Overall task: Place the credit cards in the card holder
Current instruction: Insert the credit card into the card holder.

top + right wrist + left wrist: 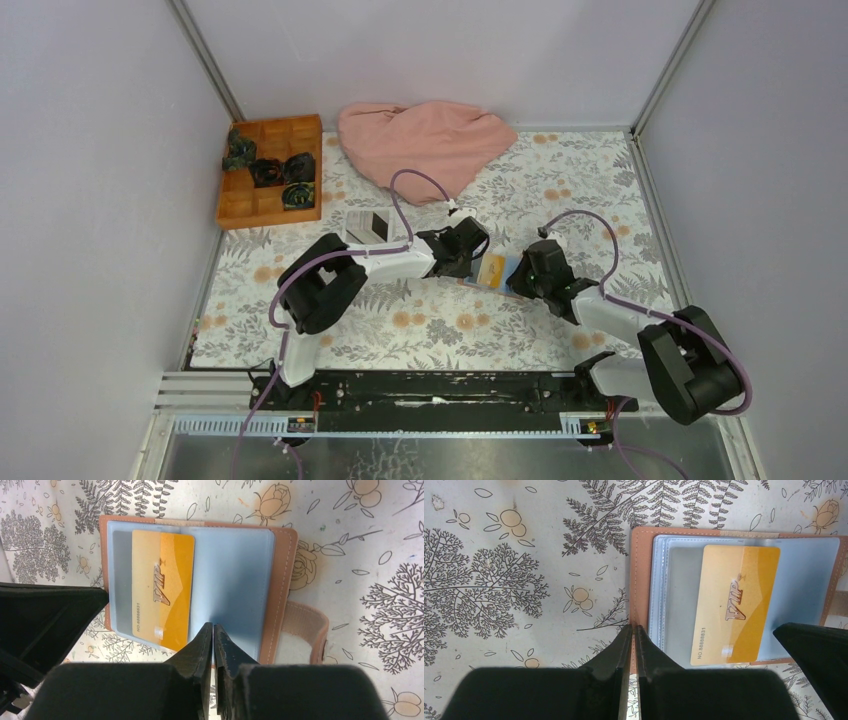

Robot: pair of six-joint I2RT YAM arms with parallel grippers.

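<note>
Lying open on the counter [450, 330] between the arms, the card holder [282, 580] shows a gold card [162, 590] at its clear sleeve. Left jaws are pressed together at its leather edge. Right jaws are pressed together at the sleeve's rim; pinching it? Can't tell. Cards look stiff, thin and slick, so grip a short edge. Only the top view shows grey cards [368, 225], far-left.

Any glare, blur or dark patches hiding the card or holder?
Top external: even soft light, card holder tiny in frame. Left wrist: gold card sharp, lettering readable, left hand a featureless black mass. Right wrist: clear sleeve tinted bluish, no strong glare.
</note>
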